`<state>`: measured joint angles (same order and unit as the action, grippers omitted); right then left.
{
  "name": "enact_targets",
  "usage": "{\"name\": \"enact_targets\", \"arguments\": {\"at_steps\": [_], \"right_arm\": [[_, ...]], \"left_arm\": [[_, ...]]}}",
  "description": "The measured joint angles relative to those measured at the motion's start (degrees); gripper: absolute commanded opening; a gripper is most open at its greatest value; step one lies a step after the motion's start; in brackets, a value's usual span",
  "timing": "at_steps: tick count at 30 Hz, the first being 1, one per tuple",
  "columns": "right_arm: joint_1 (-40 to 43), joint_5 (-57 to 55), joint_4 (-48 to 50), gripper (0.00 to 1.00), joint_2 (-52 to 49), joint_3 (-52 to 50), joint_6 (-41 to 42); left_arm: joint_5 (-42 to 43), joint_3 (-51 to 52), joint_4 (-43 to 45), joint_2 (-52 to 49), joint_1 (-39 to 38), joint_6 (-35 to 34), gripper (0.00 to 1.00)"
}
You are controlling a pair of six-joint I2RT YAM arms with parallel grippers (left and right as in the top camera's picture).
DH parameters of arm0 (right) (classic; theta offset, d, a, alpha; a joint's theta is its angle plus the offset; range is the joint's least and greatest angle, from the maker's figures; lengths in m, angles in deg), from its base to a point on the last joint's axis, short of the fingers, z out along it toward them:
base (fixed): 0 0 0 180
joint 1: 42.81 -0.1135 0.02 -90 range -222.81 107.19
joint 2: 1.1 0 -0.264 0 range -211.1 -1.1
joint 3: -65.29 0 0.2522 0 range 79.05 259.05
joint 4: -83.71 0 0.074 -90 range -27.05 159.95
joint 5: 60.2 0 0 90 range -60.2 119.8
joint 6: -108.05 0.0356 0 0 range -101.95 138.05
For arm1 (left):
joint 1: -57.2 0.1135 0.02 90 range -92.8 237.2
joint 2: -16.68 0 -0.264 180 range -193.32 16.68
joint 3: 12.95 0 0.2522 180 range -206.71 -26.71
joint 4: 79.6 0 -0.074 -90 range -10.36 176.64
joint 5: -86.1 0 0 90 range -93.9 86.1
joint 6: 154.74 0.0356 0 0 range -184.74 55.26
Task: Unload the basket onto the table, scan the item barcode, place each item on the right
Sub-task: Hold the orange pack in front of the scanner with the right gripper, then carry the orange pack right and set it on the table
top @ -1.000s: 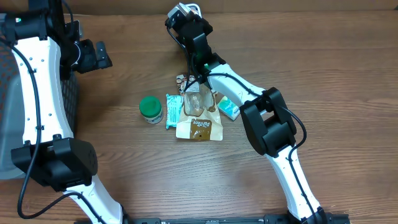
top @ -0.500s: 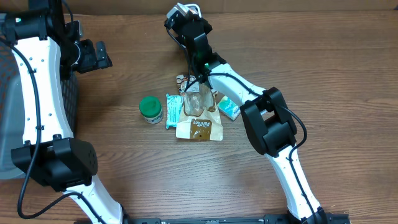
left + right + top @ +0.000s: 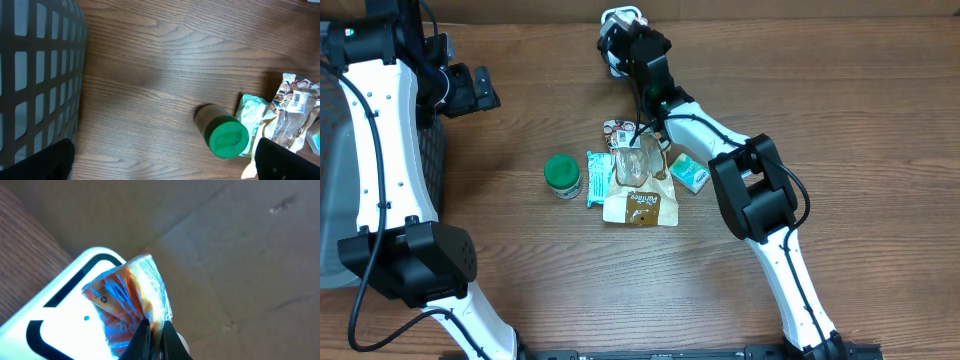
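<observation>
We judged the scan under way, not yet confirmed: our right hand (image 3: 152, 330), clenched on the crinkly packet (image 3: 131, 292), held it over the white scanner (image 3: 55, 330) at the overhead frame's top centre, while our left hand (image 3: 470, 88) hung released at upper left, other goods (image 3: 640, 205) lying on the counter (image 3: 840, 120).

Glare blurs the print on the packet (image 3: 134, 294) in the right pincer (image 3: 154, 326); the white device (image 3: 60, 327) behind runs off-frame.

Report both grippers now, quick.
Left gripper: open, holding nothing.
Right gripper: shut on a crinkly snack packet, held at the white scanner.
</observation>
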<state>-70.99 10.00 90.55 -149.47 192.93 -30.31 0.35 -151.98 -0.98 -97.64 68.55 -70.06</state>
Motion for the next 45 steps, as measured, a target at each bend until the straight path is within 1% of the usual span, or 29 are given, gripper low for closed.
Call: {"name": "enact_targets", "arguments": {"at_steps": [5, 8, 12, 17, 21, 24, 26, 29, 31, 32, 34, 36, 40, 42, 45], "right_arm": [[-0.5, -0.4, 8.4, 0.04, -0.4, 0.0, -1.4], [-1.0, -0.6, 9.3, 0.04, -0.3, 0.0, -2.7], [-2.1, -0.6, 6.2, 0.04, -0.2, 0.0, -3.8], [-3.4, -0.6, -2.2, 0.04, 1.3, 0.0, -3.1], [-3.7, 0.6, -12.1, 0.04, 6.1, -0.1, 1.1], [-3.7, 1.8, -19.5, 0.04, 13.9, -0.1, 7.8], [-3.7, 3.0, -28.2, 0.04, 19.7, -0.1, 13.9], [-3.7, 5.9, -41.0, 0.04, 28.9, 0.0, 25.5], [-3.7, 7.3, -52.3, 0.04, 35.1, 0.1, 34.6], [-3.7, 7.6, -56.2, 0.04, 37.0, 0.2, 37.3], [-3.6, 8.3, -67.4, 0.04, 41.4, 0.4, 43.6], [-3.3, 8.8, -77.6, 0.04, 44.1, 0.5, 47.5], [-1.7, 9.2, -91.3, 0.04, 44.5, 0.3, 52.8], [0.0, 9.4, -95.7, 0.04, 44.2, -0.9, 56.3], [4.5, 9.5, -98.6, 0.04, 44.1, -4.7, 62.0]], "left_arm": [[0.0, 0.0, 0.0, 0.0, 0.0, 0.0, 0.99], [0.0, 0.0, 0.0, 0.0, 0.0, 0.0, 0.99], [0.0, 0.0, 0.0, 0.0, 0.0, 0.0, 1.0], [0.0, 0.0, 0.0, 0.0, 0.0, 0.0, 1.0], [0.0, 0.0, 0.0, 0.0, 0.0, 0.0, 0.99], [0.0, 0.0, 0.0, 0.0, 0.0, 0.0, 1.0], [0.0, 0.0, 0.1, 0.0, 0.0, 0.0, 1.0], [0.0, 0.0, 0.0, 0.0, 0.0, 0.0, 1.0], [0.0, 0.0, 0.0, 0.0, 0.0, 0.0, 1.0], [0.0, 0.0, 0.0, 0.0, 0.0, 0.0, 1.0], [0.0, 0.0, 0.0, 0.0, 0.0, 0.0, 1.0], [0.0, 0.0, 0.0, 0.0, 0.0, 0.0, 1.0], [0.0, 0.0, 0.0, 0.0, 0.0, 0.0, 1.0], [0.0, 0.0, 0.0, 0.0, 0.0, 0.0, 1.0], [0.0, 0.0, 0.0, 0.0, 0.0, 0.0, 1.0]]}}
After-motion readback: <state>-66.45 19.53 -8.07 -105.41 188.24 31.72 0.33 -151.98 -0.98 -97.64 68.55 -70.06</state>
